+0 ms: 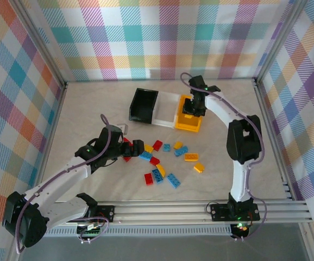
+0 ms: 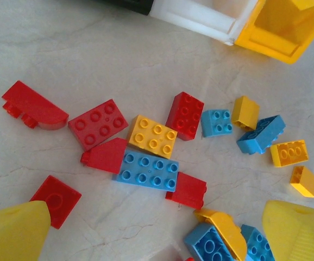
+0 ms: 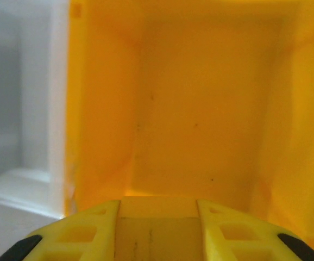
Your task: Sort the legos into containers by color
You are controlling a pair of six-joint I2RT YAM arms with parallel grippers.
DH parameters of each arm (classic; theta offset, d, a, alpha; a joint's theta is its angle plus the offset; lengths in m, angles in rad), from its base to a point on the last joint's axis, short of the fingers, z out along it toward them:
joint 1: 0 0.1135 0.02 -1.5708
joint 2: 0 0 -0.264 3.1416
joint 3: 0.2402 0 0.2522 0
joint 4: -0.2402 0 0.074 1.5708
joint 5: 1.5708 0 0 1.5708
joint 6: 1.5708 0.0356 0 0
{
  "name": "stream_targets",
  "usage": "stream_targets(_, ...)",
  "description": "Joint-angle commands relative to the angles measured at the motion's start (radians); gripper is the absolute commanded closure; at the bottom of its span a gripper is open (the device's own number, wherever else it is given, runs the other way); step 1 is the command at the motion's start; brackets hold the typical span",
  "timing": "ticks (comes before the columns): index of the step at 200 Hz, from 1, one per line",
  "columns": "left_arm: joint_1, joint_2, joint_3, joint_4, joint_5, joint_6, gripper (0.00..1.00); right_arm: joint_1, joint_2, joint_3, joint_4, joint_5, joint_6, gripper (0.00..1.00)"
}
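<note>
**A:** The right pincer (image 1: pixel 193 110) hangs over the yellow bin (image 1: pixel 188 126), upper centre of the overhead frame. Do we agree it is pinching something?

**B:** We do. In its own wrist view its fingers (image 3: pixel 86 234) are pressed onto a yellow brick (image 3: pixel 157 236) (the same colour as the bin wall behind it), held above the bin's floor.

**A:** And the left pincer (image 1: pixel 135 148)?

**B:** Spread wide. We see its two yellow fingers (image 2: pixel 13 231) in the bottom corners of the left wrist frame, well above the loose legos (image 1: pixel 165 163).

**A:** Where do we place those?

**B:** On the counter (image 1: pixel 92 109), centre of the overhead frame, below the bins. The reds lie nearest the left pincer, and the blues and yellows are further right. In the left wrist view a blue eight-stud brick (image 2: pixel 146 169) touches a yellow six-stud brick (image 2: pixel 152 136) just above it.

**A:** And the bins?

**B:** Joined in a row: black bin (image 1: pixel 143 106) on the left, white bin (image 1: pixel 167 111) in the middle, yellow on the right.
</note>
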Motion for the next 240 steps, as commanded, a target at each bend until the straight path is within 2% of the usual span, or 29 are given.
stream_targets(1,-0.006,-0.011,0.012,-0.024,-0.014,0.017,0.0,0.009,0.032,0.047,-0.029,-0.001,-0.023,0.66)
stream_targets(55,-0.005,0.03,0.024,-0.011,-0.01,0.026,0.0,0.012,0.059,0.08,-0.042,-0.011,-0.031,0.46)
stream_targets(93,-0.006,0.045,0.037,-0.006,-0.003,0.029,0.0,0.022,-0.042,0.058,-0.055,-0.024,-0.04,0.45)
stream_targets(106,-0.006,0.044,0.036,-0.005,-0.002,0.026,0.0,0.037,-0.126,-0.001,-0.057,-0.01,-0.049,0.44)
stream_targets(120,-0.006,0.043,0.035,-0.002,0.003,0.023,0.0,0.057,-0.227,-0.092,-0.071,0.0,-0.064,0.38)
stream_targets(159,-0.006,0.043,0.012,0.019,0.013,0.012,0.0,0.119,-0.512,-0.455,-0.134,0.047,-0.066,0.27)
stream_targets(183,-0.006,0.05,0.004,0.037,0.026,0.0,0.0,0.184,-0.647,-0.637,-0.166,0.055,-0.026,0.16)
stream_targets(202,-0.006,0.054,-0.001,0.052,0.04,-0.012,0.0,0.236,-0.694,-0.73,-0.155,0.057,0.002,0.1)
stream_targets(240,-0.007,0.03,-0.013,0.057,0.051,-0.037,0.0,0.258,-0.635,-0.806,-0.081,0.047,0.009,0.09)
